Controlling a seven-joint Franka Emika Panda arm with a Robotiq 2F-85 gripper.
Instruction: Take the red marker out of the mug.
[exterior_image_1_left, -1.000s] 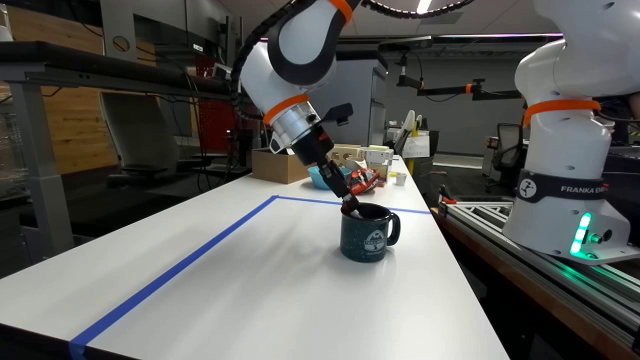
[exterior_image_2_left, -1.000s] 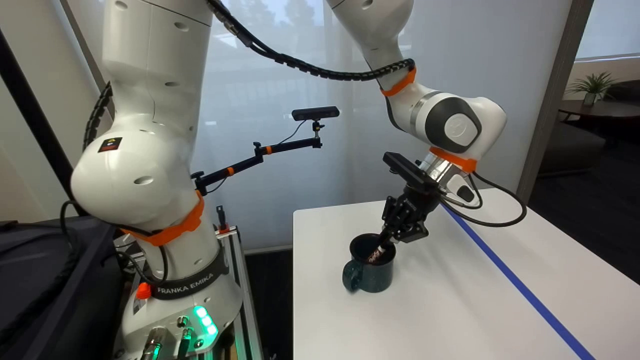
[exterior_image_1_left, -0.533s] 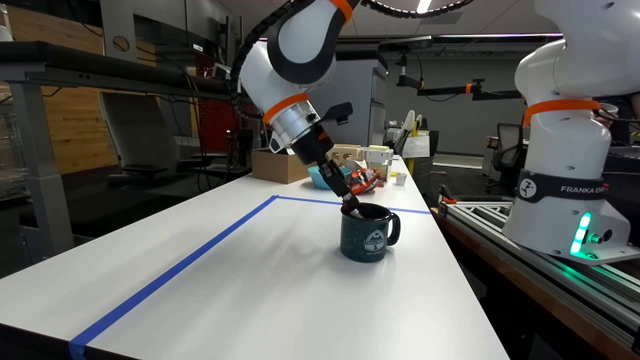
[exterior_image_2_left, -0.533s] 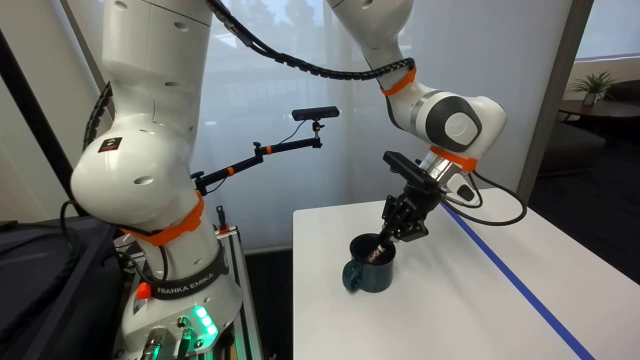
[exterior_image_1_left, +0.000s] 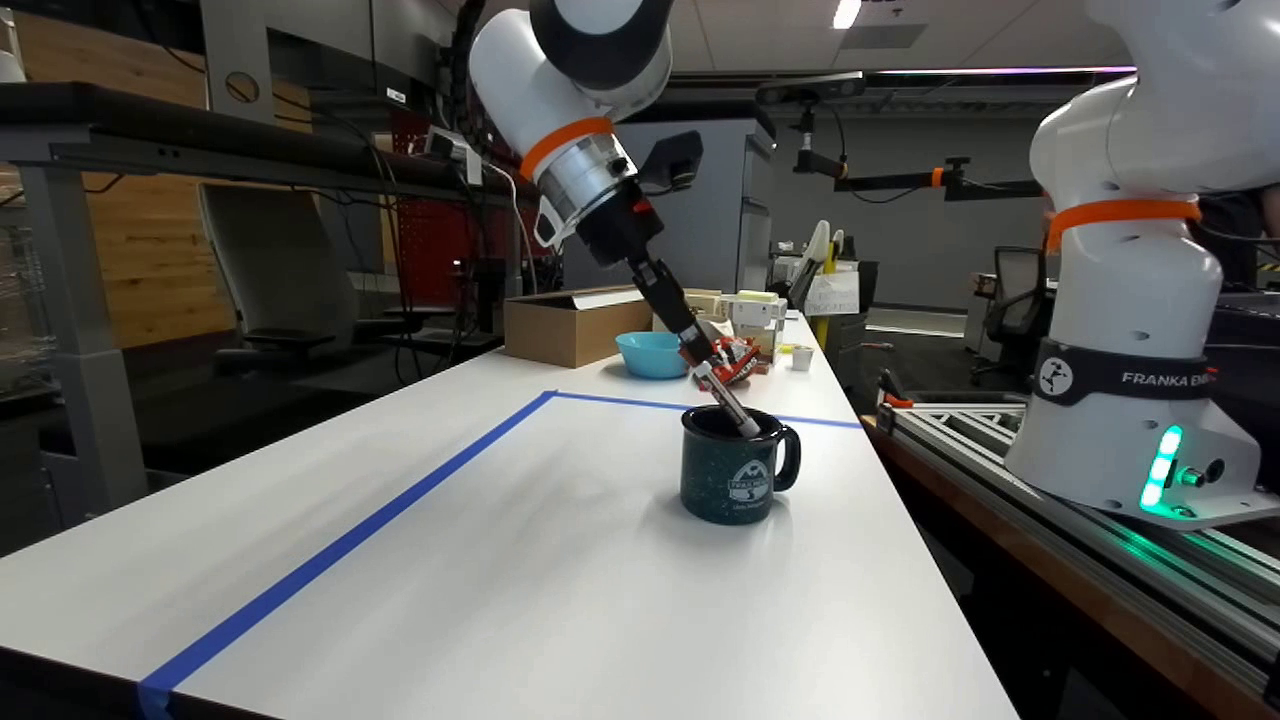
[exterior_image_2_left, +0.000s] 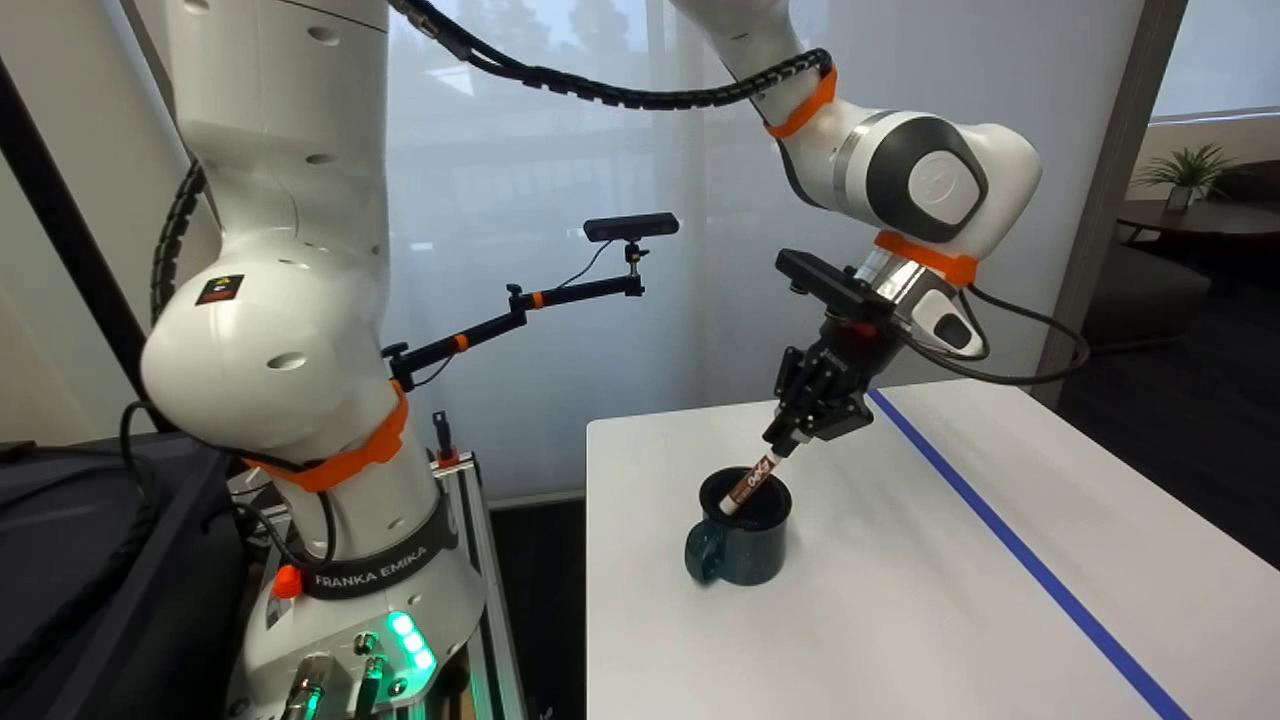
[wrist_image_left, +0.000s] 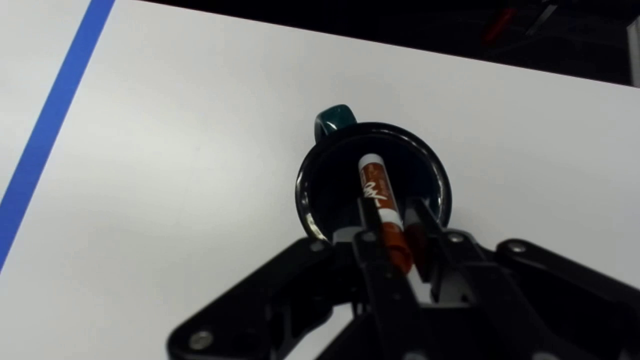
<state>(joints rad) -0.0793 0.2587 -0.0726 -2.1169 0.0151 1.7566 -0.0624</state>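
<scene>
The dark teal mug (exterior_image_1_left: 725, 485) stands upright on the white table, its pale mark and loop handle showing. It also shows in an exterior view (exterior_image_2_left: 748, 558) and in the wrist view (wrist_image_left: 330, 175). My gripper (exterior_image_1_left: 702, 366) is above the mug, tilted, with its fingers closed around the red marker's cap end. The red marker (exterior_image_2_left: 750, 485) slants down from the fingertips, its white lower end at the mug's opening. That end is just inside the rim. In the wrist view the marker (wrist_image_left: 378, 182) runs between both fingers (wrist_image_left: 392, 212).
A light blue bowl (exterior_image_1_left: 652, 356), a red bag (exterior_image_1_left: 738, 365), a cardboard box (exterior_image_1_left: 565, 332) and a small white cup (exterior_image_1_left: 802, 358) stand farther along the table. Blue tape (exterior_image_1_left: 360, 535) marks lines on the table. A camera (exterior_image_2_left: 630, 227) on a black arm is behind.
My gripper has risen and drawn the red marker up with it, so most of the marker now shows above the mug. The mug has stayed in place.
</scene>
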